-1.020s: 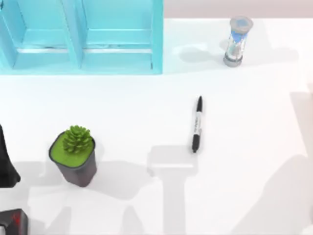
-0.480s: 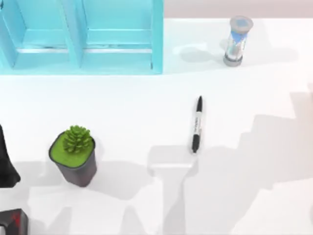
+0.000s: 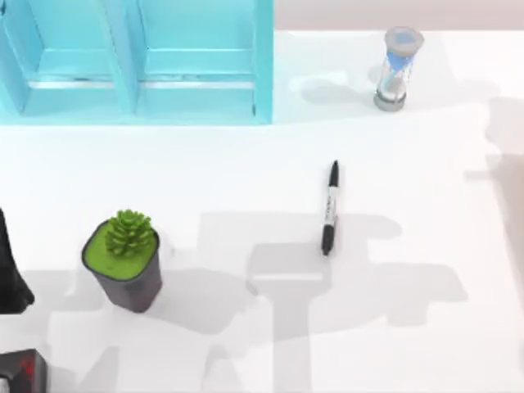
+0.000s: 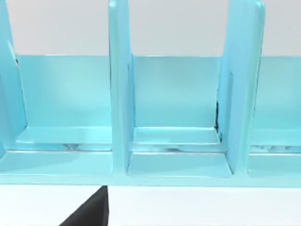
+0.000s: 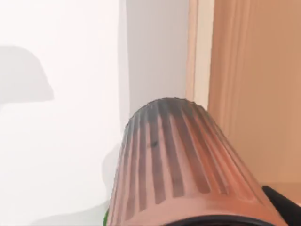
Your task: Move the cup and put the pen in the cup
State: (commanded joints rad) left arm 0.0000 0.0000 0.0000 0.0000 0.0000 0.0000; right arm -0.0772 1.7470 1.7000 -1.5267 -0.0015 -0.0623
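The fingers (image 5: 283, 203) of the right gripper (image 5: 193, 213) show as one dark sliver beside the cup (image 5: 181, 165). I judge them closed on it, since it hangs tilted, clear of the table.

Top view: the pen (image 3: 330, 209) lies flat near the middle of the table (image 3: 458, 344), where it lay a second ago. A broad shadow that sat at the right side has spread across it. This suggests the right arm is bringing the cup inward, so the cup is being moved and the pen step is not yet begun. The plant pot (image 3: 123, 264), hourglass (image 3: 397, 70) and blue shelf (image 3: 139, 61) are unmoved. The left arm (image 3: 10, 270) sits parked at the left edge.

Left wrist view: it faces the shelf's open compartments.

Right wrist view: the cup's ribbed side is close up, with the table below and a wood-toned strip beyond the table's edge.
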